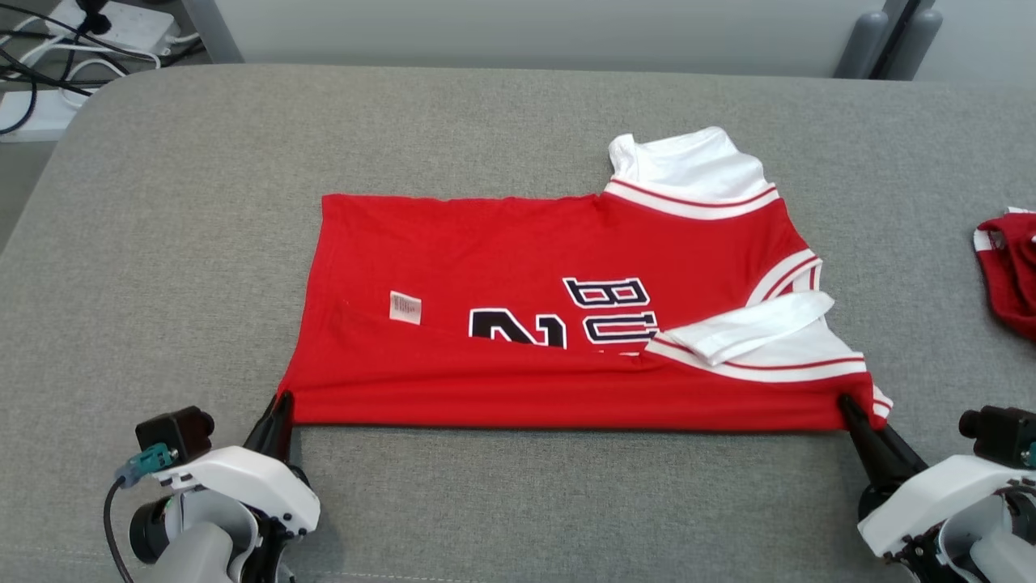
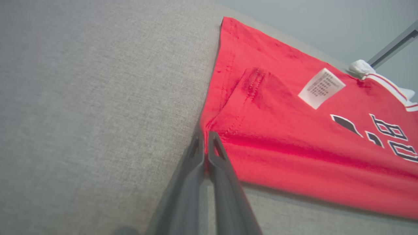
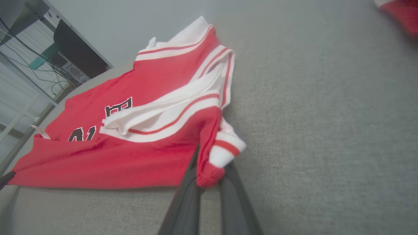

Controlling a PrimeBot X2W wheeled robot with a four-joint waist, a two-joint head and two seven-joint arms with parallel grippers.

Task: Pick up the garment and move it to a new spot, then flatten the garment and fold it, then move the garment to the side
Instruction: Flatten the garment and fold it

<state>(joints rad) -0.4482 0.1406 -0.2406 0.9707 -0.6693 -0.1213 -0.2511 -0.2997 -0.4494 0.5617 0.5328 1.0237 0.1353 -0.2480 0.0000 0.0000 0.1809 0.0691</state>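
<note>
Presently the jersey [image 1: 566, 324] lies mid-worktop [image 1: 486, 129]. Left fingers [image 2: 205, 143] pinch its 7 o'clock corner; right fingers [image 3: 209, 178] pinch its 5 o'clock corner. Risk: the thin left hold may slip under tension, or the loose white strap [image 1: 753, 324] may bunch when folding.

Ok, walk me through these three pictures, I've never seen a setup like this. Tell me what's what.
This is a two-armed robot folding clothes. The wide picture comes from a camera on its head, looking down at a grey padded surface. The other two come from cameras on its wrists, each looking along that arm's dark fingers. A red and white jersey lies partly folded. The left gripper is shut on its near left corner, the right gripper on its near right corner. Another red garment lies at the right edge.
</note>
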